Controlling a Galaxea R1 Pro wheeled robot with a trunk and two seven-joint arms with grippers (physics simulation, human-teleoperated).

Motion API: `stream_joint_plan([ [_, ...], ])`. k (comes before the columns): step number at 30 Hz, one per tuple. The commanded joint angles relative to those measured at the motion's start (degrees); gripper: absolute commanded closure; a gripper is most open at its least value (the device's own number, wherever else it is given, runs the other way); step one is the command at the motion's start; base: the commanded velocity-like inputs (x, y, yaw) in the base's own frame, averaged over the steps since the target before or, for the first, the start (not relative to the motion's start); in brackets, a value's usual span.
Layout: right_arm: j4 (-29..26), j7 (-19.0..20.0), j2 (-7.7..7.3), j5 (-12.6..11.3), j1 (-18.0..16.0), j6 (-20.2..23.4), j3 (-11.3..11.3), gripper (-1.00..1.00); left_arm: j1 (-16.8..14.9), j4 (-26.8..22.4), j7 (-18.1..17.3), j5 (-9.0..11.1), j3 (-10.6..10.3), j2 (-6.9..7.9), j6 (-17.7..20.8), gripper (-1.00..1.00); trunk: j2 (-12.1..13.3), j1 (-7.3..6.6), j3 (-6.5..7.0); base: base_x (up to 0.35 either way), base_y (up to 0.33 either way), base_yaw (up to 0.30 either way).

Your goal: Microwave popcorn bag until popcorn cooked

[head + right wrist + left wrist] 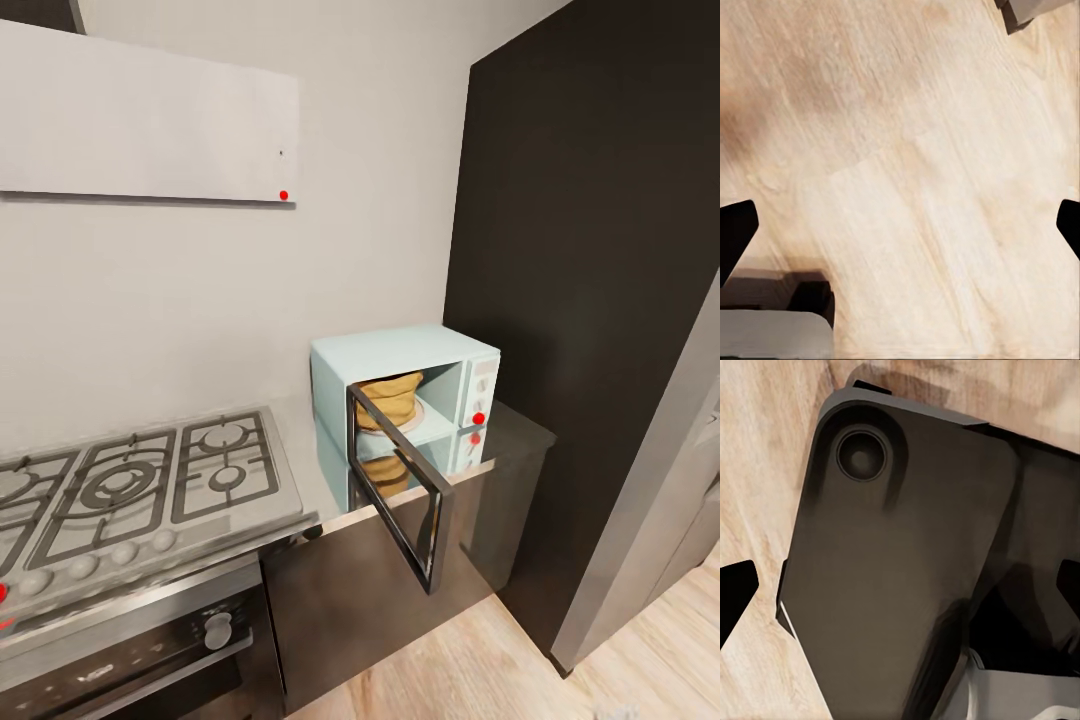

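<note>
The pale blue microwave [400,352] stands on the grey countertop [298,452], at its right end. Its dark-framed glass door [402,487] hangs wide open toward me. Inside sits the mustard-yellow popcorn bag [388,396], its ringed folds showing past the door frame, and the shiny worktop mirrors it below. In the left wrist view my left gripper [900,589] is open, with dark fingertips [733,591] far apart over the robot's dark base. My right gripper [900,225] is open too, its fingertips [733,234] spread over bare wood floor. Neither gripper holds anything.
A steel gas hob [130,482] lies left of the microwave, with a built-in oven [130,662] beneath it. A flat white hood [150,120] hangs on the wall above. A tall dark cabinet [590,250] rises right of the microwave. Wood floor [450,662] runs along the cabinets.
</note>
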Motion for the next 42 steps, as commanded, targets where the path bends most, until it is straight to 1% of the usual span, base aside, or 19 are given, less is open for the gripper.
stream_joint_plan([
  [1,0.1,-0.7,0.42,0.4,1.7,-1.1,-0.6,-1.00,0.0,-0.1,0.0,0.2,0.1,-0.01,-0.1,-1.00,0.0,0.01,-0.05,0.000,0.000,0.000],
  [3,0.1,-2.5,1.41,0.4,5.1,-3.2,-0.7,-1.00,0.0,-0.1,0.0,0.2,0.1,-0.05,-0.1,-1.00,0.0,0.01,-0.05,0.000,0.000,0.000],
  [5,0.1,-3.7,2.19,0.3,8.4,-4.3,-0.7,-1.00,0.0,-0.1,0.0,0.2,0.1,-0.08,-0.1,-1.00,0.0,0.01,-0.05,0.000,0.000,0.000],
  [9,0.1,-4.1,2.50,-0.1,13.9,-4.2,-0.9,-1.00,0.0,-0.1,0.0,0.2,0.1,-0.17,-0.1,-1.00,0.0,0.01,-0.05,0.000,0.000,0.000],
  [10,0.2,-4.1,2.51,-0.1,14.5,-4.1,-1.0,-1.00,0.0,-0.1,0.0,0.2,0.1,-0.17,-0.1,-1.00,0.0,0.01,-0.05,0.000,0.000,0.000],
  [12,0.2,-3.9,2.56,-2.0,17.4,-4.5,-1.1,-1.00,0.0,-0.1,0.0,0.2,0.1,-0.18,-0.1,-1.00,0.0,0.01,-0.05,0.000,0.000,0.000],
  [13,0.2,-3.8,2.59,-3.9,19.2,-4.8,-1.1,-1.00,0.0,-0.1,0.0,0.2,0.1,-0.18,-0.1,-1.00,0.0,0.01,-0.05,0.000,0.000,0.000],
  [14,0.2,-3.7,2.60,-4.7,19.8,-4.9,-1.1,-1.00,0.0,-0.1,0.0,0.2,0.1,-0.18,-0.1,-1.00,0.0,0.01,-0.05,0.000,0.000,0.000],
  [16,0.1,-3.7,2.85,-5.6,20.7,-5.1,-1.1,-1.00,0.0,-0.1,0.0,0.2,0.1,-0.18,-0.1,-1.00,0.0,0.01,-0.05,0.000,0.000,0.064],
  [18,0.2,-3.8,3.20,-5.8,20.9,-5.1,-1.1,-1.00,0.0,-0.1,0.0,0.2,0.2,-0.23,-0.1,-1.00,0.0,0.01,-0.05,0.000,0.000,0.208],
  [23,0.2,-3.8,3.39,-5.7,21.0,-5.0,-1.0,-1.00,0.0,-0.1,0.0,0.2,0.2,-0.26,-0.1,-1.00,0.0,0.01,-0.05,0.000,0.000,0.260],
  [42,0.2,-4.1,3.41,-5.7,21.1,-5.0,-1.0,-1.00,0.0,-0.1,0.0,0.2,0.2,-0.19,-0.1,-1.00,0.0,0.01,-0.05,0.000,0.000,0.269],
])
